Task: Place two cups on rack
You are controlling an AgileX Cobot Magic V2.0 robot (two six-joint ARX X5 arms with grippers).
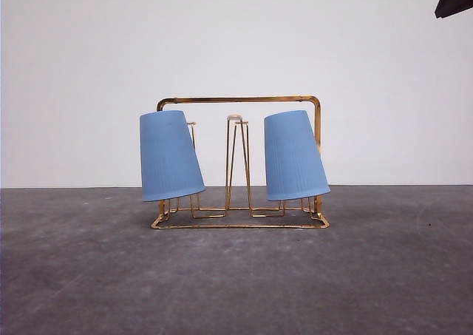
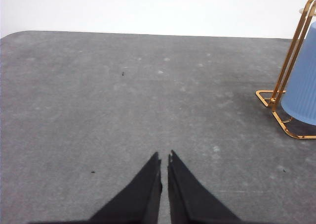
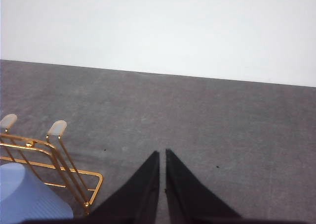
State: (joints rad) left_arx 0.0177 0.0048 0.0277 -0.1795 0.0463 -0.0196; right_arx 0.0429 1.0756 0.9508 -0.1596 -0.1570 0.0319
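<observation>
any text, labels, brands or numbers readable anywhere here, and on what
None: no words, labels, brands or numbers can be read in these pictures.
Left cup: plain ribbed blue, no print.
Right cup: the same.
Rack: bare gold wire, no tag.
Table: only small specks.

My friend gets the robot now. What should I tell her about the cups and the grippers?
Left gripper: shut, holding nothing, over bare table beside the rack.
Right gripper: shut, holding nothing, on the rack's other side.
Rack: standing mid-table.
Left cup: upside down on the rack's left end, tilted.
Right cup: upside down on its right end, tilted too.
Done: both cups are on the rack.
Left: nothing, it seems; the middle prongs are bare.
</observation>
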